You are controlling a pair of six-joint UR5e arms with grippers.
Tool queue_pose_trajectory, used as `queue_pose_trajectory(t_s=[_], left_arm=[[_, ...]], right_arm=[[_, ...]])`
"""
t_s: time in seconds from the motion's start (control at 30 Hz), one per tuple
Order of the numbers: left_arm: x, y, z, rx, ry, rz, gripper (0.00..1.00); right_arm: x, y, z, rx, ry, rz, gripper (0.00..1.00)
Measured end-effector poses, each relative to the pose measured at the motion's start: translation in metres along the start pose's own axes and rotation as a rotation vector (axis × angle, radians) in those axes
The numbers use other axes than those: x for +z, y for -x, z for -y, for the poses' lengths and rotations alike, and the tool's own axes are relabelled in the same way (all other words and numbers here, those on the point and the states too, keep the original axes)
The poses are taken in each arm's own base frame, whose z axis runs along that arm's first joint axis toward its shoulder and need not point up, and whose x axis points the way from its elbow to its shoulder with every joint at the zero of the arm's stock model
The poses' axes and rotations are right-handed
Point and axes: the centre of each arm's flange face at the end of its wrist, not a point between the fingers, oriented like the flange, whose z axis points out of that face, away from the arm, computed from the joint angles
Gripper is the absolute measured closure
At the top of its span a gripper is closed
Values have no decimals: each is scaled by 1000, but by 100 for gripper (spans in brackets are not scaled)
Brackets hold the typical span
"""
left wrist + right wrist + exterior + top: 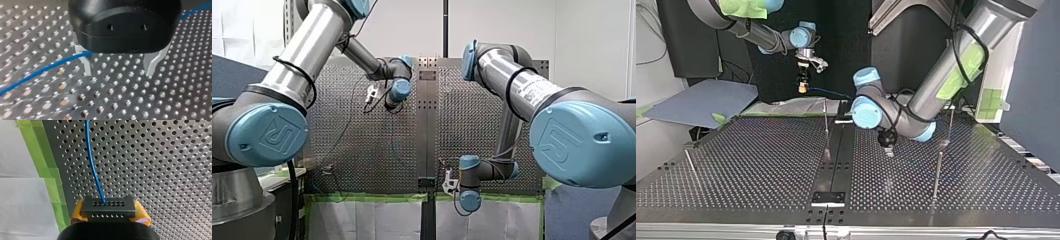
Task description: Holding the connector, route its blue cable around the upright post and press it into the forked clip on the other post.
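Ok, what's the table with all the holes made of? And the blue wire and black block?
The table looks like metal: grey, shiny, full of punched holes. The blue cable seems coated in smooth plastic or rubber; it bends softly. The connector is probably matte black plastic.

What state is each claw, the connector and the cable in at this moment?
My yellow-padded right claw: shut on the black rectangular connector.
Connector: clamped, cable plugged in.
My black, metal-fingered left claw: open, low over the perforated metal table.
Thin blue cable: curving, passing my left claw, not gripped.
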Motion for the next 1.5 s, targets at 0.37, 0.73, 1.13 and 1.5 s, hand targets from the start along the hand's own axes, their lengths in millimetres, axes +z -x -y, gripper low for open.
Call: queue_pose_trajectory(t_s=[0.37, 0.73, 1.13, 1.5], left_arm=[[-1, -43, 23, 41, -17, -33, 0], [-7, -74, 35, 59, -30, -45, 0], [-7, -127, 66, 107, -65, -99, 0], [-4, -183, 91, 125, -98, -161, 0]], right_arm=[[3, 0, -5, 1, 9, 1, 100], [8, -2, -12, 9, 20, 0, 100], [9, -2, -12, 7, 21, 7, 100], [10, -1, -12, -3, 17, 13, 100]])
